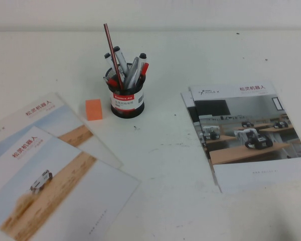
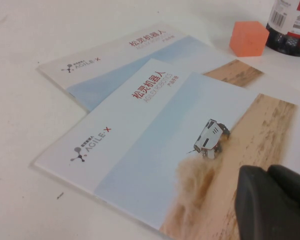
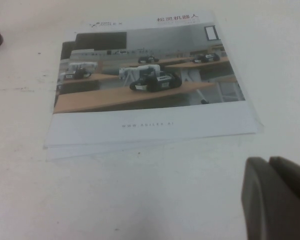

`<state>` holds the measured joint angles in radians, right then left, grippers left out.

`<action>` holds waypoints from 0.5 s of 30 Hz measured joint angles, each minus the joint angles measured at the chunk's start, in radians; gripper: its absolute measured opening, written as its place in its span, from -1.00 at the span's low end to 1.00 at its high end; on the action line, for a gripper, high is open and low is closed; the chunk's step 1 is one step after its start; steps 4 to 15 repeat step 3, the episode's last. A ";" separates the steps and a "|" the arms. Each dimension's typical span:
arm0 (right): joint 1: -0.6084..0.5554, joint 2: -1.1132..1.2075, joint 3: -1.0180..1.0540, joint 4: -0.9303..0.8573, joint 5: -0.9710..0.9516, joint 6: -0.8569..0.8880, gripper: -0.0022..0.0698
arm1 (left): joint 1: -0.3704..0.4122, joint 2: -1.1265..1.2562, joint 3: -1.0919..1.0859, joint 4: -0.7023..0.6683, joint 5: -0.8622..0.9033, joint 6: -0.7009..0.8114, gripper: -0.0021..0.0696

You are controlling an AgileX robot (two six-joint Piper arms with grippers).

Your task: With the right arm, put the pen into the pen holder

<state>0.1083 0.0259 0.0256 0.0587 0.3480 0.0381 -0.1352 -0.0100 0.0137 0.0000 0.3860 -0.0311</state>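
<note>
The thin dark red pen (image 1: 112, 54) stands slanted in the black mesh pen holder (image 1: 126, 103), among several thick markers and a silver pen. The holder stands at the back middle of the table; its lower part shows in the left wrist view (image 2: 291, 30). Neither arm shows in the high view. My left gripper (image 2: 268, 172) is shut and empty above a brochure. My right gripper (image 3: 268, 164) is shut and empty above bare table, near the right brochure. Both grippers are far from the holder.
An orange block (image 1: 94, 109) lies left of the holder and also shows in the left wrist view (image 2: 248, 38). Two overlapping brochures (image 1: 45, 170) lie at the front left. A brochure stack (image 1: 246, 133) lies at the right, also in the right wrist view (image 3: 150, 85).
</note>
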 joint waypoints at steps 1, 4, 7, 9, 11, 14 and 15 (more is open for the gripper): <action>0.000 0.000 0.000 0.000 0.000 0.000 -0.99 | 0.000 0.000 0.000 0.000 0.000 0.000 -0.94; 0.000 0.000 0.000 0.000 0.000 0.000 -0.99 | 0.000 0.000 0.000 0.000 0.000 0.000 -0.94; 0.000 0.000 0.000 0.000 0.000 0.000 -0.99 | 0.000 0.000 0.000 0.000 0.000 0.000 -0.94; 0.000 0.000 0.000 0.000 0.000 0.000 -0.99 | 0.000 0.000 0.000 0.000 0.000 0.000 -0.94; 0.000 0.000 0.000 0.000 0.000 0.000 -0.99 | 0.000 0.000 0.000 0.000 0.000 0.000 -0.94; 0.000 0.000 0.000 0.000 0.000 0.000 -0.99 | 0.000 0.000 0.000 0.000 0.000 0.000 -0.94; 0.000 0.000 0.000 0.000 0.000 0.000 -0.99 | 0.000 0.000 0.000 0.000 0.000 0.000 -0.94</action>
